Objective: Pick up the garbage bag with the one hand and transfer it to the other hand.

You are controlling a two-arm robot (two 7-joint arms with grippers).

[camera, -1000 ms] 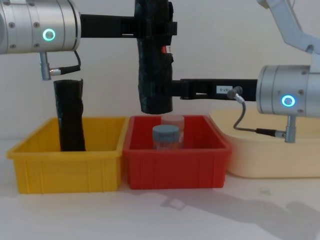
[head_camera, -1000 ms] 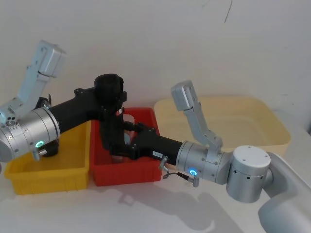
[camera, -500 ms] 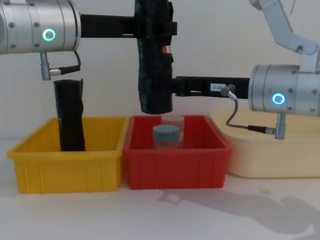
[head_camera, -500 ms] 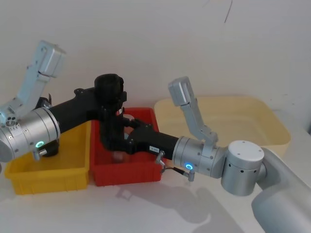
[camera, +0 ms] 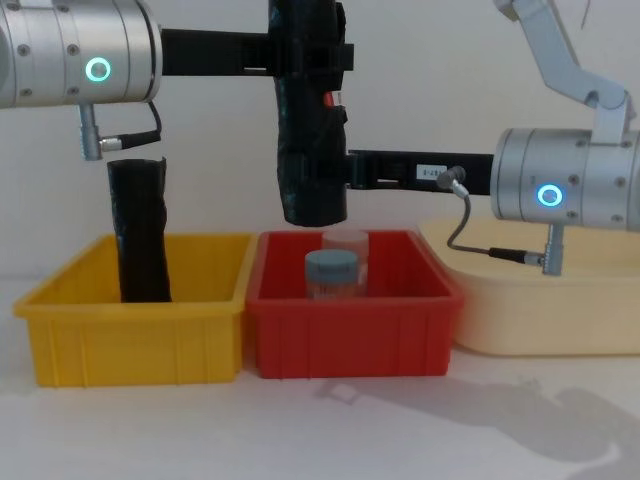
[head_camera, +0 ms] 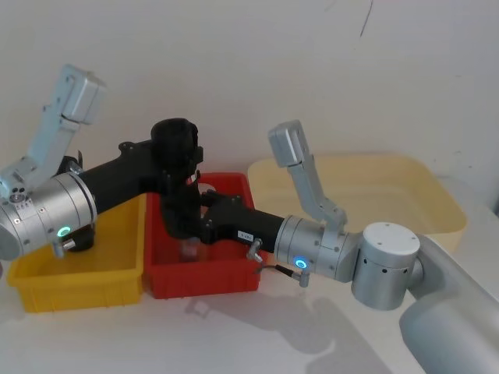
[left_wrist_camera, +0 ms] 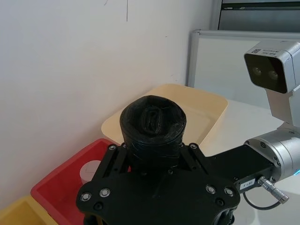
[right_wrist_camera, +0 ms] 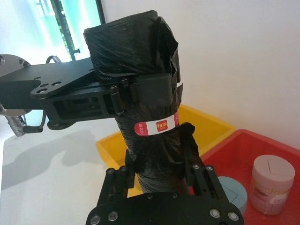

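Garbage bag [camera: 308, 130]: hanging upright at upper centre of the chest view, above the red bin [camera: 350, 330]. Left pincer [camera: 310, 55]: reaching in from upper left, pinching the bag's upper part. Right pincer [camera: 335, 172]: reaching in from the right, standing spread around the bag's lower part.

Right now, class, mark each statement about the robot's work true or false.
1. The left gripper holds the garbage bag upright above the red bin. True.
2. The garbage bag stands in the yellow bin. False: the yellow bin holds a plain black roll.
3. The right gripper is at the bag's lower part, below the left gripper. True.
4. The red bin holds nothing. False: two jars stand in it.
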